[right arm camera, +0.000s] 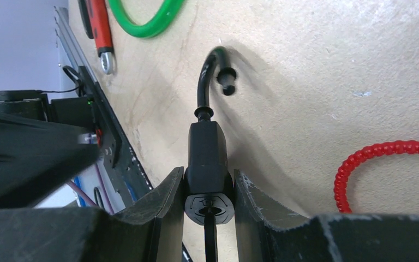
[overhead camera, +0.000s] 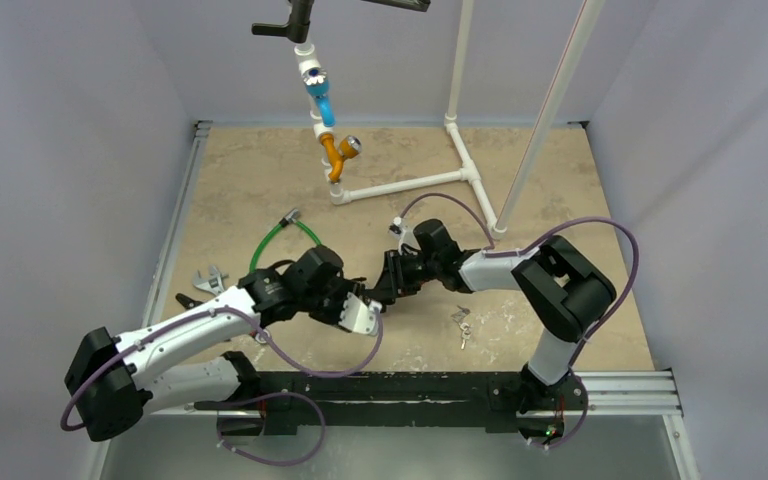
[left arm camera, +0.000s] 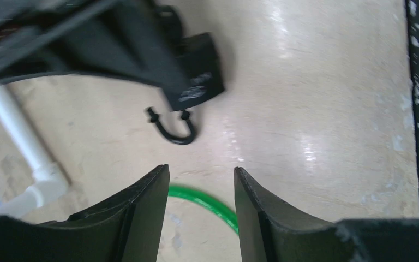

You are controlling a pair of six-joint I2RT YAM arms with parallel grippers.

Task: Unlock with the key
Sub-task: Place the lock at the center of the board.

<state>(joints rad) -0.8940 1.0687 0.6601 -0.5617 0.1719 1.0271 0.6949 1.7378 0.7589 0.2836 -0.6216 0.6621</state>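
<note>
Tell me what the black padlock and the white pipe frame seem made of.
The padlock looks like matte black plastic or a coating, dull with rounded edges; its shackle is black too, metal underneath only likely. The pipe frame is probably PVC: smooth white tubes with bulged joint fittings.

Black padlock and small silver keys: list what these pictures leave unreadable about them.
Right wrist: black padlock, keyhole end shadowed between the fingers of the right gripper; whether a key is in cannot be told.
Left wrist: padlock body blurred, half behind the right gripper.
Top external: padlock hidden under the right gripper; small silver keys too small to count.
</note>
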